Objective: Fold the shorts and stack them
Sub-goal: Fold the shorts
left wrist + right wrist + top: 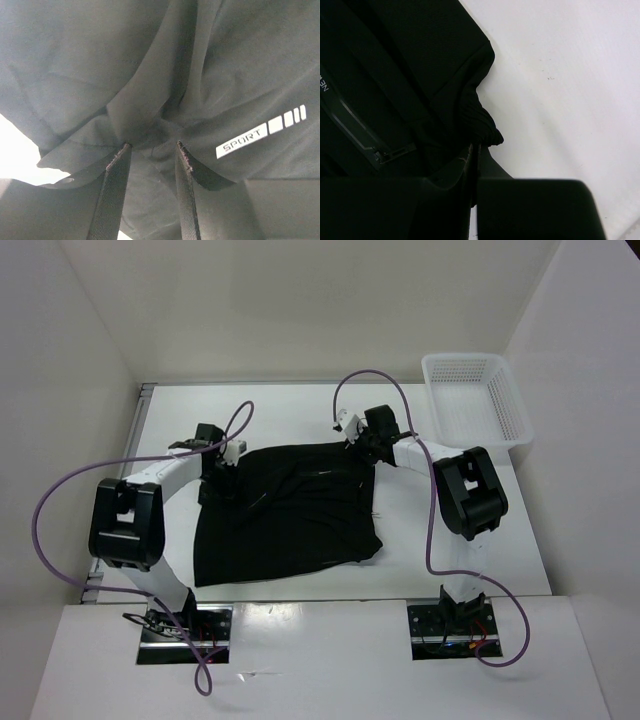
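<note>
Beside left gripper [152, 146], shorts [75, 60] read "SPORT" (four white bars).

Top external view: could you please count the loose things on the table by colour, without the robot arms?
black shorts: 1
white mesh basket: 1
Total: 2

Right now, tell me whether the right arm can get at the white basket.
Probably yes: the basket sits close by, nothing between. But the right gripper is shut on the shorts and must let go first.
</note>
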Controlling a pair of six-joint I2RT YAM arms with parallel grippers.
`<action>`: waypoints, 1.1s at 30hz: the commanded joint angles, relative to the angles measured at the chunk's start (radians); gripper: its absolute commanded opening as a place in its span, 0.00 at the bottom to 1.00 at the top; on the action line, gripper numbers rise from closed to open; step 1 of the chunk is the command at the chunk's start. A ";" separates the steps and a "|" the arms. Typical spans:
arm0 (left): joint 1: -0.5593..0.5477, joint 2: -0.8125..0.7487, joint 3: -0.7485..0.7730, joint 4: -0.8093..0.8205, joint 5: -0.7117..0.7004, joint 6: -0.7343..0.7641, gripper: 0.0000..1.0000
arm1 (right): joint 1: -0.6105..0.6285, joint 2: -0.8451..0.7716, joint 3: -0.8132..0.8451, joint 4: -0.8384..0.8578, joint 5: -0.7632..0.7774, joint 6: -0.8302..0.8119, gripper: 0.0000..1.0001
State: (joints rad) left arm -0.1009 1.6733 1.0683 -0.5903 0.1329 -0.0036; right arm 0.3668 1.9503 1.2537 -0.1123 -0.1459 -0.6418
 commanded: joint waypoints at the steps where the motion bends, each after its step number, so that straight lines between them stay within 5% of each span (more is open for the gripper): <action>1: 0.001 0.049 0.005 0.029 0.048 0.004 0.48 | 0.014 -0.053 0.004 0.003 -0.007 -0.010 0.00; 3: 0.001 0.060 0.005 0.038 0.034 0.004 0.46 | 0.014 -0.053 0.004 0.003 -0.007 -0.019 0.00; 13: 0.001 0.069 0.024 0.038 0.025 0.004 0.00 | 0.014 -0.044 0.004 0.003 0.002 -0.019 0.00; 26: 0.010 0.011 0.311 -0.028 -0.071 0.004 0.00 | 0.014 -0.054 0.015 0.023 0.064 -0.047 0.00; 33: 0.082 0.075 0.507 0.164 -0.268 0.004 0.00 | 0.014 -0.054 0.140 0.082 0.134 -0.038 0.00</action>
State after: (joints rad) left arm -0.0608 1.7313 1.4574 -0.5549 -0.0200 -0.0032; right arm 0.3702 1.9503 1.2964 -0.1120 -0.0700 -0.6746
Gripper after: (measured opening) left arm 0.008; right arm 0.020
